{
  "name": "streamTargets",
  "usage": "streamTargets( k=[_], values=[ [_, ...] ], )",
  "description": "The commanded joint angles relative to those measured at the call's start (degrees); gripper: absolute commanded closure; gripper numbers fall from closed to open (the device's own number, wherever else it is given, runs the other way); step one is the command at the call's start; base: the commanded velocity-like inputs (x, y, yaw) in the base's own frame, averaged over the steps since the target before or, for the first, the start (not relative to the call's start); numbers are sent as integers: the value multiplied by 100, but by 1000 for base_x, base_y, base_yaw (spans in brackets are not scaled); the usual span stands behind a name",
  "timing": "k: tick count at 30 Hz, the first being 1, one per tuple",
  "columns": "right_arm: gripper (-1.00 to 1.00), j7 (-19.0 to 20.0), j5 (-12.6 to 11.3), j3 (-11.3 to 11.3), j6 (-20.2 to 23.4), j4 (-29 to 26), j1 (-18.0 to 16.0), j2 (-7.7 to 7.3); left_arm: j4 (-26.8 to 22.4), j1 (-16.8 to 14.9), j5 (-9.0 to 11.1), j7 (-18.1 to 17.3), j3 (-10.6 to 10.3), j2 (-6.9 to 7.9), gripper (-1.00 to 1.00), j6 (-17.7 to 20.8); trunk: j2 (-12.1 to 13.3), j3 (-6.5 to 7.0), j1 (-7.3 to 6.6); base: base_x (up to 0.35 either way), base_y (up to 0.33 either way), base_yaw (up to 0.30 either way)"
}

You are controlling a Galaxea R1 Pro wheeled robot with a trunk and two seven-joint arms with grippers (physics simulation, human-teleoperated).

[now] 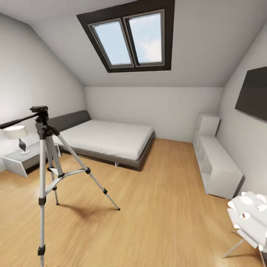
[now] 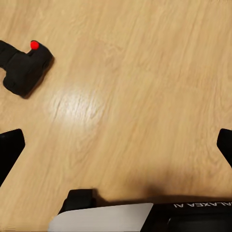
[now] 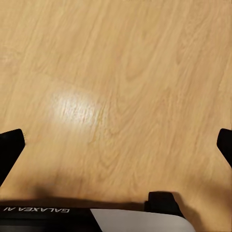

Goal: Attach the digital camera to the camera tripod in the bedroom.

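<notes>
Bedroom (image 1: pixel 148 107): light wood plank floor (image 1: pixel 155 207), pale grey walls, sloped ceiling with a dark-framed double skylight (image 1: pixel 129 37). Grey bed (image 1: pixel 107 139) with pale mattress against the far wall. White low shelf unit (image 1: pixel 217 163) along one side wall; above it a dark flat panel (image 1: pixel 254 92), cut off by the frame edge. Small pale nightstand (image 1: pixel 20 161) beside the bed carries a table lamp (image 1: pixel 17 137) with a white shade. A white, petal-shaped lamp shade (image 1: pixel 250 218) on thin legs sits at the lower corner of the head view, partly cropped.

Camera tripod (image 1: pixel 48 163) stands on the floor at the head view's left, between the viewpoint and the nightstand. Three silver legs spread, black joints; nearest leg runs out of the bottom edge, so its foot is not seen. Black head at top, nothing mounted on it; long pan handle extends to the frame edge.

Digital camera (image 2: pixel 24 67) lies on the bare floor in the left wrist view: black body, red button on top, one end cut off by the picture edge. Its position relative to the tripod cannot be told.

Left gripper (image 2: pixel 116 145): fingers (image 2: pixel 10 150) spread wide, dark tips at opposite edges of the view, only floor between them, well apart from the camera. Right gripper (image 3: pixel 116 145): fingers (image 3: pixel 10 150) likewise spread wide over bare floor, holding nothing.
</notes>
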Motion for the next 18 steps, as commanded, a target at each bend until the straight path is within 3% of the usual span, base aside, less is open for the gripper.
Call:
streamTargets(
  k=[1,18],
  values=[
    [-100,-3,3,-1,-17,2,-2,1,-5,1,-3,2,-4,1,-100,-10,-3,-5,0,0,0,285],
    [-100,-3,3,-1,-17,2,-2,1,-5,1,-2,2,4,5,-100,-10,-3,-5,0,0,0,285]
  ],
)
